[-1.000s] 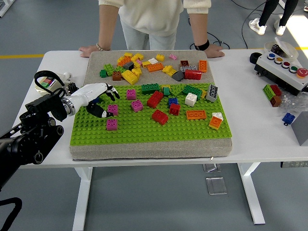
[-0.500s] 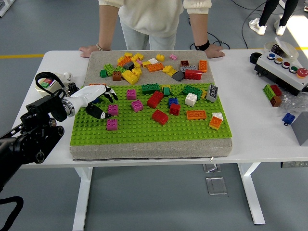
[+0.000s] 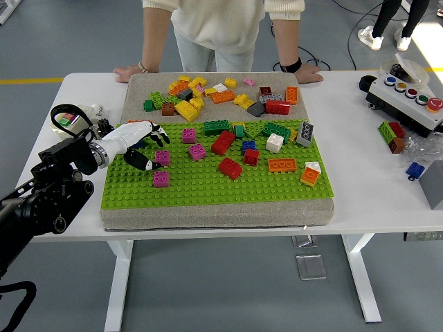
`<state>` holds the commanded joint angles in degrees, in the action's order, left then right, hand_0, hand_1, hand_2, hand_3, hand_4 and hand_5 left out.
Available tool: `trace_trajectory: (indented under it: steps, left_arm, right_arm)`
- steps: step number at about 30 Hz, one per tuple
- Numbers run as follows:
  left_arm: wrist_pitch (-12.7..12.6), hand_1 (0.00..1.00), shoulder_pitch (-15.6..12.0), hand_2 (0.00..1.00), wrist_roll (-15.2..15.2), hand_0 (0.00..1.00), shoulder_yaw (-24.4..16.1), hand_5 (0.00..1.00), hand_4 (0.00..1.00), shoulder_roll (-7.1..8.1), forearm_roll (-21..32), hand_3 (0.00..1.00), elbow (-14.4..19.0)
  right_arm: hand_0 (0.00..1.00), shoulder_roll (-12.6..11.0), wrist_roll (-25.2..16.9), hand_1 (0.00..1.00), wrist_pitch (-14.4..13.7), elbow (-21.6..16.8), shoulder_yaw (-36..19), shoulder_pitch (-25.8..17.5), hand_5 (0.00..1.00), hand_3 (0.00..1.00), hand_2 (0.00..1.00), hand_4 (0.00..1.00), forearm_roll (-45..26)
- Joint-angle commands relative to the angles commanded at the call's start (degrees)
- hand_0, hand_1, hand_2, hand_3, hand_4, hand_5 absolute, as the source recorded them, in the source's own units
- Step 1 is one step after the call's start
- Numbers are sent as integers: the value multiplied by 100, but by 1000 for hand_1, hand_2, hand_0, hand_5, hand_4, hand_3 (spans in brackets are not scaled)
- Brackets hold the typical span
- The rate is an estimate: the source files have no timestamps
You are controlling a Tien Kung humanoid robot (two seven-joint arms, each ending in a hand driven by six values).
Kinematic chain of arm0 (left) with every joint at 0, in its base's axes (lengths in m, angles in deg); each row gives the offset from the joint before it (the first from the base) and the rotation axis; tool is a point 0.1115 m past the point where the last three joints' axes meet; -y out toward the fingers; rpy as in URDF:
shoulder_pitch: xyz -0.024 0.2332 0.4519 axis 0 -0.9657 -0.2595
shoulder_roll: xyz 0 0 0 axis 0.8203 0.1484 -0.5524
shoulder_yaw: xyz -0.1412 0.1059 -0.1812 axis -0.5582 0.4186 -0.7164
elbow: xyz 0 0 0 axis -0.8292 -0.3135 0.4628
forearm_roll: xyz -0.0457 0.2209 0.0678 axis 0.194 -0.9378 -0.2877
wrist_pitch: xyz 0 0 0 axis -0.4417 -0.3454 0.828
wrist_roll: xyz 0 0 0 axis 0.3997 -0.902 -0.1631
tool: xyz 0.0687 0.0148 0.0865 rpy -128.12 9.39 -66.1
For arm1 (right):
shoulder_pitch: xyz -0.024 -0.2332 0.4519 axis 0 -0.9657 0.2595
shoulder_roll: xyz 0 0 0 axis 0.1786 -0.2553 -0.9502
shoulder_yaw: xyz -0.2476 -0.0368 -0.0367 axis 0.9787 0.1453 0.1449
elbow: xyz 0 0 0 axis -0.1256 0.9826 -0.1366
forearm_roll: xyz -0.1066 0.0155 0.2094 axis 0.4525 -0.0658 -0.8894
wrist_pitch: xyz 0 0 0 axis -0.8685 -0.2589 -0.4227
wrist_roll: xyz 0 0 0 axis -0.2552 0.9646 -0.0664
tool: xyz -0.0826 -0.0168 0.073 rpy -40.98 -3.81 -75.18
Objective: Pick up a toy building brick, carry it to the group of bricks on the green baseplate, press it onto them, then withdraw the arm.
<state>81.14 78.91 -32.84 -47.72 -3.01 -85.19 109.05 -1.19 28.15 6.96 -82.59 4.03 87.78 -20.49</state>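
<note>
The green baseplate (image 3: 201, 187) lies on a grey mat and carries scattered bricks: red ones (image 3: 223, 142), pink ones, an orange one (image 3: 282, 164) and a white one (image 3: 275, 143). My left hand (image 3: 153, 149) hovers over the plate's left edge, open, with its fingers spread and nothing in them. It sits just left of a pink brick (image 3: 163, 158) and apart from it. A second pink brick (image 3: 160, 179) stands below that one. Loose bricks (image 3: 208, 93) are heaped on the mat beyond the plate. My right hand is out of view.
A person stands at the far side with one hand (image 3: 128, 71) and the other hand (image 3: 308, 73) resting flat on the table. A button box (image 3: 408, 97) and a few loose bricks (image 3: 392, 135) are at the right. Small items (image 3: 67, 117) lie at the left.
My left hand has barely moved. The bricks and the person have not moved.
</note>
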Motion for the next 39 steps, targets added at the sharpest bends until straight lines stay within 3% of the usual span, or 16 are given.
trace_trajectory:
  steps: [26, 38, 39]
  left_arm:
    - [26, 706, 120, 608, -22, 750, 150, 52, 837, -89, 184, 615, -304]
    - [-17, 660, 127, 595, -47, 730, 179, 52, 769, -99, 290, 569, -352]
    - [-32, 624, 121, 589, -57, 665, 184, 37, 715, -100, 301, 557, -361]
  right_arm:
    - [752, 3, -5, 675, -16, 0, -37, 23, 490, 654, 723, 910, -14]
    - [753, 5, -6, 675, -14, 0, -15, 13, 489, 654, 724, 910, -10]
    - [752, 8, -9, 674, -16, 0, -3, 15, 489, 655, 724, 910, -15]
